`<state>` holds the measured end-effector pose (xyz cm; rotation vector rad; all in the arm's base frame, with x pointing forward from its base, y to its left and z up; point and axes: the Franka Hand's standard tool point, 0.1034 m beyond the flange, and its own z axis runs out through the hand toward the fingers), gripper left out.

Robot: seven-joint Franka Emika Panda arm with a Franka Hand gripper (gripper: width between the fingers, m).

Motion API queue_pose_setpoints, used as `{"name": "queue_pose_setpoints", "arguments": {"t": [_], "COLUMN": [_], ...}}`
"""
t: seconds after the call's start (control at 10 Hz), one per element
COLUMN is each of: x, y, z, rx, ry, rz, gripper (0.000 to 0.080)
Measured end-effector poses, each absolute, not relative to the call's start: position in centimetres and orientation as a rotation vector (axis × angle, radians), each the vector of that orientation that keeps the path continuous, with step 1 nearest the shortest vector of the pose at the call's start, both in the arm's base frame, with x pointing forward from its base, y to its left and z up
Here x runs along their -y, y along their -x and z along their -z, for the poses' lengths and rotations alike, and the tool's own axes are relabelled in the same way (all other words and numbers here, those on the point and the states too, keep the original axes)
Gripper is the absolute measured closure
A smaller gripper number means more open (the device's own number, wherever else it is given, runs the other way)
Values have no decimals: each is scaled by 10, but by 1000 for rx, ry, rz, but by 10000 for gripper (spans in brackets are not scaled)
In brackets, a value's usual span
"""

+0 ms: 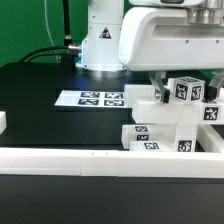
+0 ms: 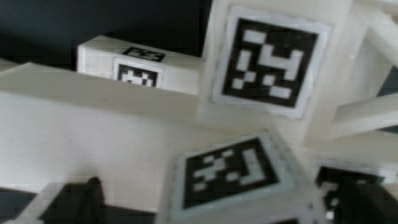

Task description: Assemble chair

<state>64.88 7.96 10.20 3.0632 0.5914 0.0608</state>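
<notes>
The chair parts (image 1: 168, 128) are white blocks with black-and-white tags, clustered at the exterior view's right, behind the border rail. My gripper (image 1: 186, 88) hangs over the top of this cluster, its fingers straddling a tagged block (image 1: 185, 91). In the wrist view the dark fingertips (image 2: 71, 200) show at either side of a tagged white part (image 2: 231, 168), which leaves a gap beside the left fingertip. The jaws stand wide apart and I see no grip on the part. Another large tag (image 2: 270, 55) and a small tagged block (image 2: 128, 62) lie beyond.
The marker board (image 1: 95, 98) lies flat on the black table, mid-scene. The long white border rail (image 1: 90, 160) runs along the front. A small white piece (image 1: 3, 122) sits at the exterior view's left edge. The robot base (image 1: 100, 45) stands behind.
</notes>
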Motion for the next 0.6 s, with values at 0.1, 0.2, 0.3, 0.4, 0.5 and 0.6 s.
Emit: {"name": "queue_pose_setpoints", "arguments": {"t": [0.1, 0.2, 0.3, 0.4, 0.5, 0.6], "x": [-81, -82, -81, -81, -80, -80], "y": [-649, -649, -649, -649, -649, -649], "z": [-102, -102, -102, -102, -102, -102], "rx": [-615, -610, -608, -607, -588, -560], "ry": [-3058, -3060, -3060, -3060, -3064, -3070], "rz": [-61, -62, -62, -63, -63, -63], "gripper": [151, 272, 408, 408, 517, 517]}}
